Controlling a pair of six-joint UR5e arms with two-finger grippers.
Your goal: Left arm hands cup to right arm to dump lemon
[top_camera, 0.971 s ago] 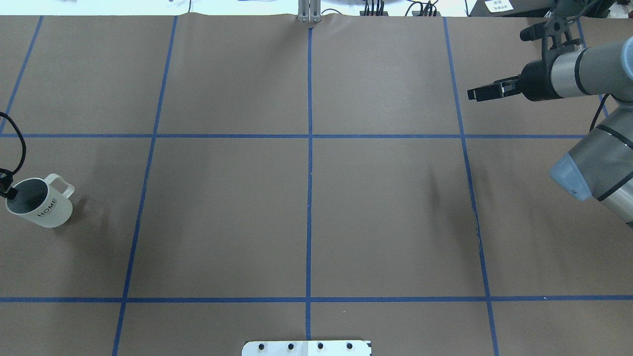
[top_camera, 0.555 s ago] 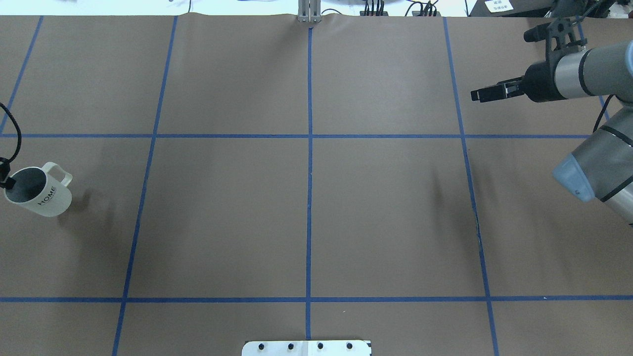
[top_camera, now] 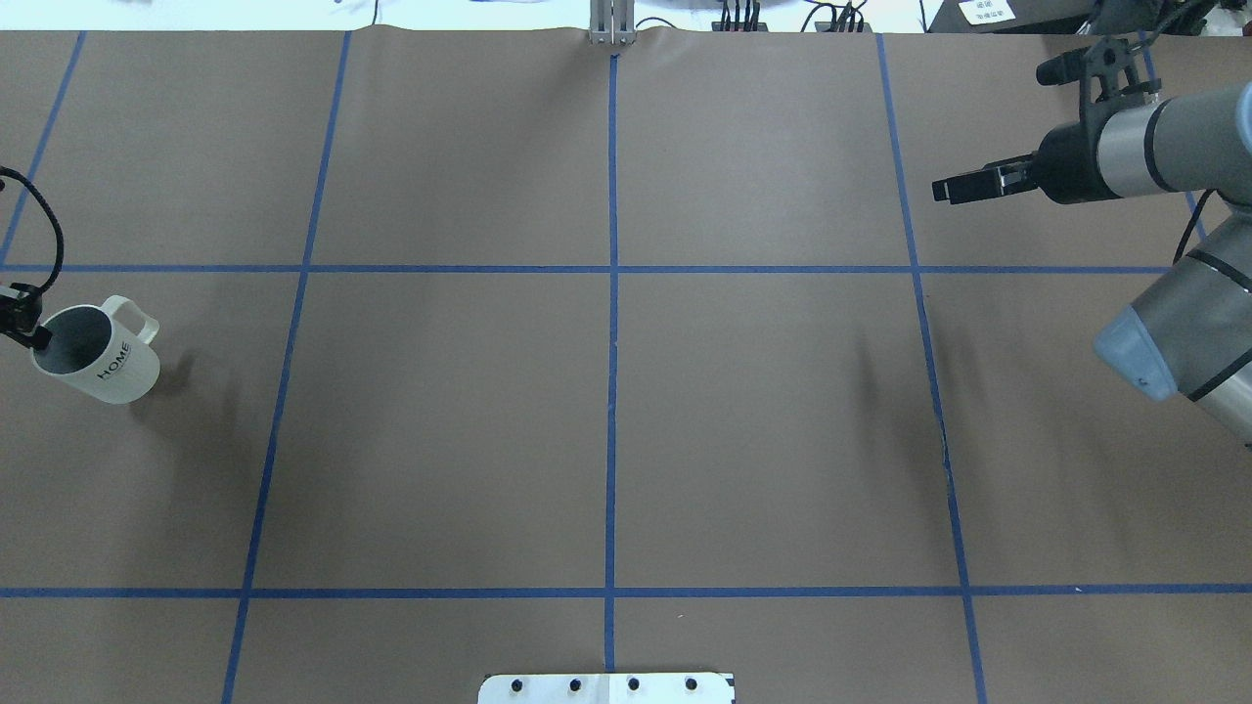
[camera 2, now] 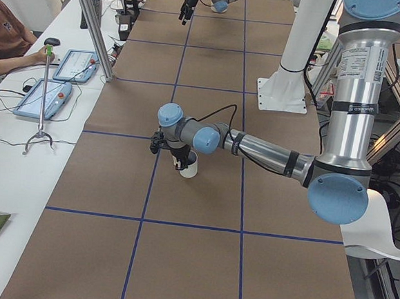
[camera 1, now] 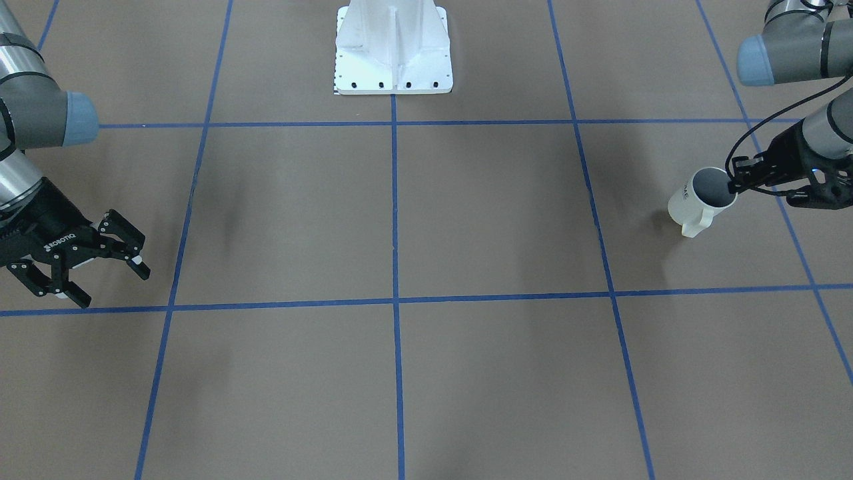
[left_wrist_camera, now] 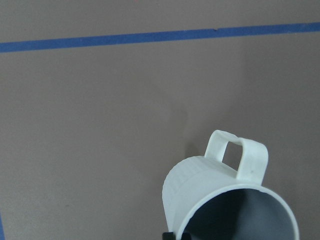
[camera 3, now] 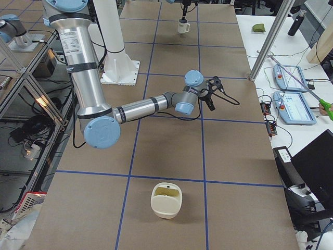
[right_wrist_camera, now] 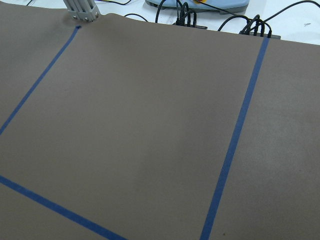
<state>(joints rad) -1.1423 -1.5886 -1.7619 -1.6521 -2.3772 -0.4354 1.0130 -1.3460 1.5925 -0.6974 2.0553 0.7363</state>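
Change over the last second: my left gripper (top_camera: 39, 338) has carried the cream-white, loop-handled cup (top_camera: 106, 367) farther from my base and slightly toward the table's middle. My right gripper (top_camera: 954, 188) has hardly shifted.

Position: the cup sits near my left end of the brown paper-covered table (top_camera: 450, 420), which is ruled with blue tape lines. It is in the middle row of squares, and its shadow falls on the paper beside it.

Orientation: the cup's long axis is tilted off vertical. The dark grey mouth leans toward my left arm and the base toward the table's middle. The handle points away from my base, toward the operators' side. The dark "HOME" lettering faces up and toward the table's middle. From the left wrist the cup (left_wrist_camera: 200, 185) shows its handle uppermost and part of its grey wall; its bottom is out of sight.

Grip: the left gripper (camera 1: 733, 182), narrow and black, pinches the cup (camera 1: 686, 203) by the rim on the side nearest my left arm.

Right gripper (camera 1: 111, 285): linkage fingers spread wide with nothing between them, aimed toward the table's middle, well apart from the cup.

Also present: a cream rounded container (camera 3: 166, 200) with a yellowish inside, on the paper at my right end.
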